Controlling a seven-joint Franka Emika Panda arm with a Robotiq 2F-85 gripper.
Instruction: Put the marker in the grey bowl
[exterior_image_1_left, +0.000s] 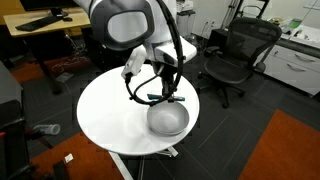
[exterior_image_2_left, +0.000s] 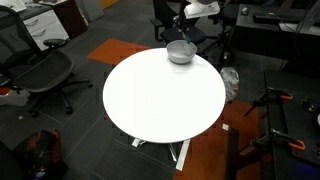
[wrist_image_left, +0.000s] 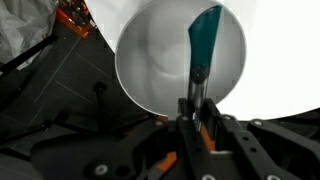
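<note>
The grey bowl (exterior_image_1_left: 168, 119) sits at the edge of the round white table (exterior_image_1_left: 110, 115); it also shows in the other exterior view (exterior_image_2_left: 180, 52) and fills the wrist view (wrist_image_left: 150, 60). My gripper (wrist_image_left: 196, 105) hangs right above the bowl (exterior_image_1_left: 170, 97) and is shut on the marker (wrist_image_left: 203, 42), a thin stick with a teal-blue end and a dark collar. The marker points out over the bowl's pale inside. In the exterior view from across the table the gripper (exterior_image_2_left: 186, 35) is small and the marker's teal end can be made out.
Black office chairs (exterior_image_1_left: 238, 55) stand beside the table, another shows in an exterior view (exterior_image_2_left: 40, 75). A desk (exterior_image_1_left: 45, 30) stands behind. The floor has dark carpet with an orange patch (exterior_image_1_left: 290, 150). Tripod legs (exterior_image_2_left: 275, 110) stand near the table.
</note>
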